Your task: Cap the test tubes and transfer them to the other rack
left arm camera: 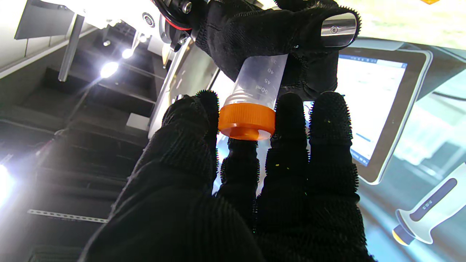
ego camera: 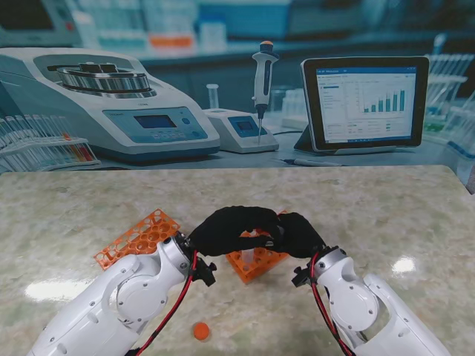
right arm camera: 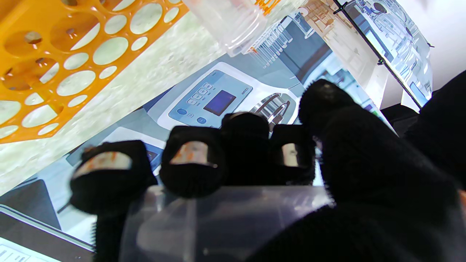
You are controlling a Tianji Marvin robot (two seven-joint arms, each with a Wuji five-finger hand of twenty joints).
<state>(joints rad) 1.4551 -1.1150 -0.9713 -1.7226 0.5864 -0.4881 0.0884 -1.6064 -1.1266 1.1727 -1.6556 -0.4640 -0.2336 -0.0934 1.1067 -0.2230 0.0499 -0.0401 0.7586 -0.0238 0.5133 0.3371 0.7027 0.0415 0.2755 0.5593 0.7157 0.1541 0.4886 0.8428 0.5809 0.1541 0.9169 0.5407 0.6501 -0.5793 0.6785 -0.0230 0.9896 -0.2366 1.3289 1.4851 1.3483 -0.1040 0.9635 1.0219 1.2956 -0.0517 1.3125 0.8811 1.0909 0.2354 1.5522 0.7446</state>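
Above the marbled desk [ego camera: 386, 215], right hand [ego camera: 300, 233] fingers clamp the clear plastic 50ml tube [left arm camera: 256, 82]; left hand [ego camera: 230, 230] fingers pinch its orange screw cap [left arm camera: 247, 122]. Turn the cap squarely, tube steady.

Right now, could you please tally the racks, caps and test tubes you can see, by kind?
orange plastic racks: 2
orange screw caps: 2, one on the held tube, one loose
clear plastic test tubes: 2, one in the right hand, one apart from it
Total: 6
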